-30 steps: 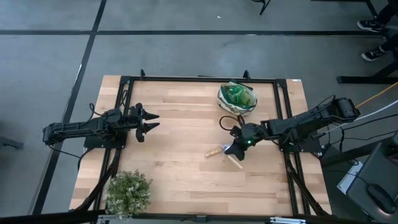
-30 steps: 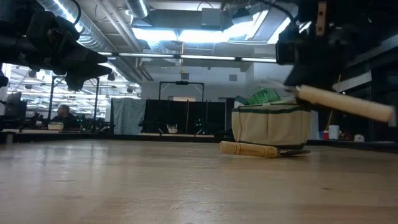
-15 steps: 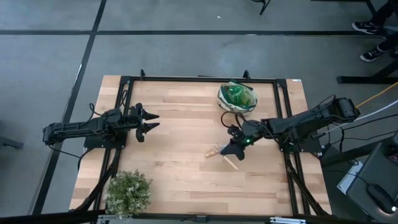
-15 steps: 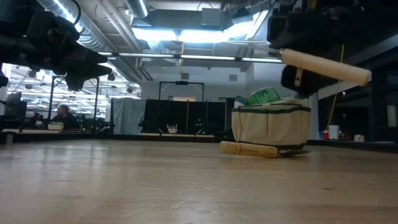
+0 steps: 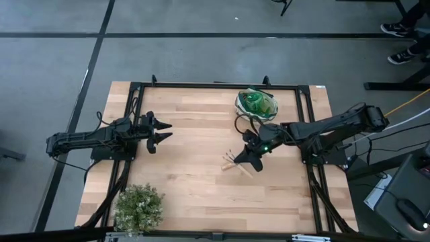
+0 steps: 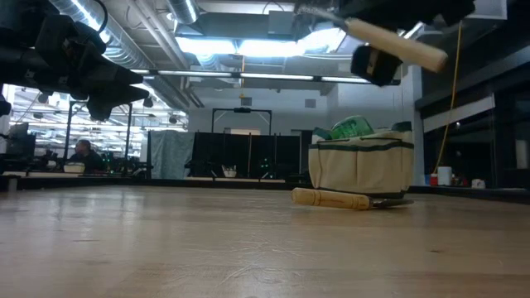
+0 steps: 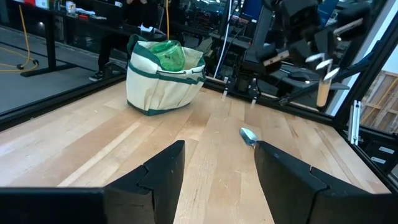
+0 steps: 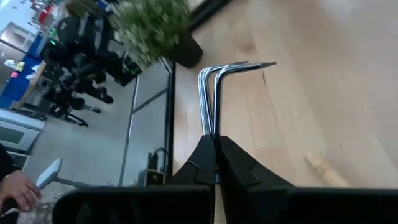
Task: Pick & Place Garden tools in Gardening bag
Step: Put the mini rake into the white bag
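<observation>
Lifted higher since earlier, the right tool [image 5: 250,153] pinches the wooden-handled, bent-pronged metal rake [image 8: 219,84].

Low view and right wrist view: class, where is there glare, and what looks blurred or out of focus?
Low view: ceiling lights glare brightly; the raised rake's wooden handle is smeared. Right wrist view: the bushy plant is soft, while the rake's metal prongs in the right gripper are clearer.

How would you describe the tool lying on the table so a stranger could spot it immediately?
Find the gardening bag at the table's far right. Just in front of it a trowel lies flat on the wood. Unlike the rake in the right gripper, nothing holds it.
</observation>
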Robot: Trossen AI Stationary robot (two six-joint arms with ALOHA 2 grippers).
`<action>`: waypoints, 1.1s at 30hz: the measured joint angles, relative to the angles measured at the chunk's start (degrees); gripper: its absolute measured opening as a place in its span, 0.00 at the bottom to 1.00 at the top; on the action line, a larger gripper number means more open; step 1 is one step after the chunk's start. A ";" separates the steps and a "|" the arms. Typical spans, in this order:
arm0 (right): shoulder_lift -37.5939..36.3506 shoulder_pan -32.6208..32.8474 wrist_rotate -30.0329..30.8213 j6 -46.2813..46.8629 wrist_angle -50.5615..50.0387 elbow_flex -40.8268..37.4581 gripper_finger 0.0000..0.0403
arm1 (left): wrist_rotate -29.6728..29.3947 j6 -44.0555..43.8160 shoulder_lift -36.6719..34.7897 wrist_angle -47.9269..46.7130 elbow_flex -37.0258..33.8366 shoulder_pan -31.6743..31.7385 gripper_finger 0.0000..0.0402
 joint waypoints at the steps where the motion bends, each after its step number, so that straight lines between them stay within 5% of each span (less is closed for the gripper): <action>1: 0.00 -0.22 -0.01 -0.18 -0.13 0.71 0.01 | 0.00 0.00 -0.01 0.00 0.00 -0.02 0.48; 18: -0.02 -9.03 7.91 -3.09 -1.77 11.14 0.00 | 0.00 0.00 -0.01 0.00 0.01 -0.01 0.48; 33: -0.02 -17.24 17.98 -4.26 -16.39 20.85 0.00 | 0.00 0.00 -0.02 0.00 0.00 0.00 0.47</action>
